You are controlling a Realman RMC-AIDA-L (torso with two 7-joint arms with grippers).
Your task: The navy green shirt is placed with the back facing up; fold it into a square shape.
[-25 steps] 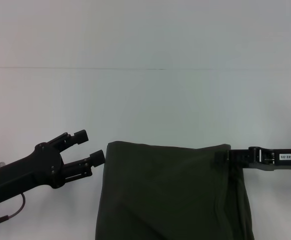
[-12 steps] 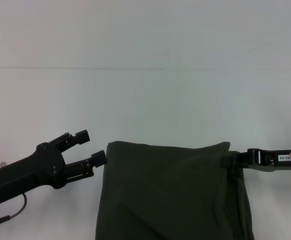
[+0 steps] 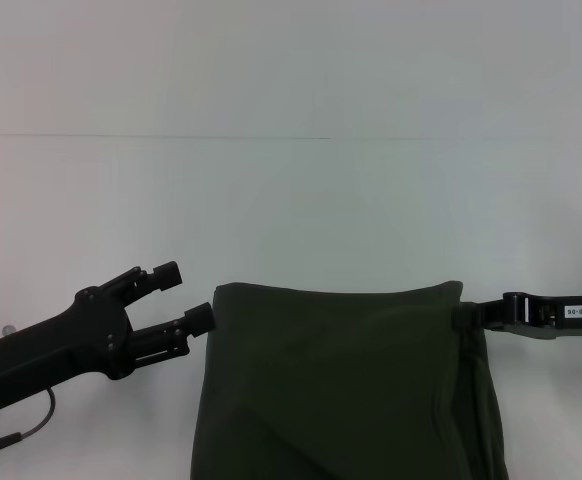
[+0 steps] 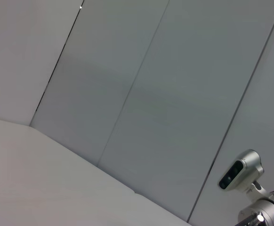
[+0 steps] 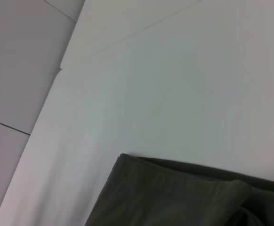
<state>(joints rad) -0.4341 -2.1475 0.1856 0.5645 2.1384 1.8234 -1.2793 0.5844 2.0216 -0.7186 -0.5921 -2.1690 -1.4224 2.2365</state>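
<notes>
Shirt [image 3: 346,385] lies partly folded; your left gripper [image 3: 186,297] gapes empty, right gripper [image 3: 461,318] pinches its corner; squaring remains.

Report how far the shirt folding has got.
Done: the navy green shirt is already narrowed into a plain panel, no sleeves or lettering showing. In hand: the right gripper is at its far right corner, apparently pinching it; the left gripper sits open beside the far left corner, one finger well above the edge. Left: the final fold into a square, since the cloth runs past the head view's near edge.
</notes>
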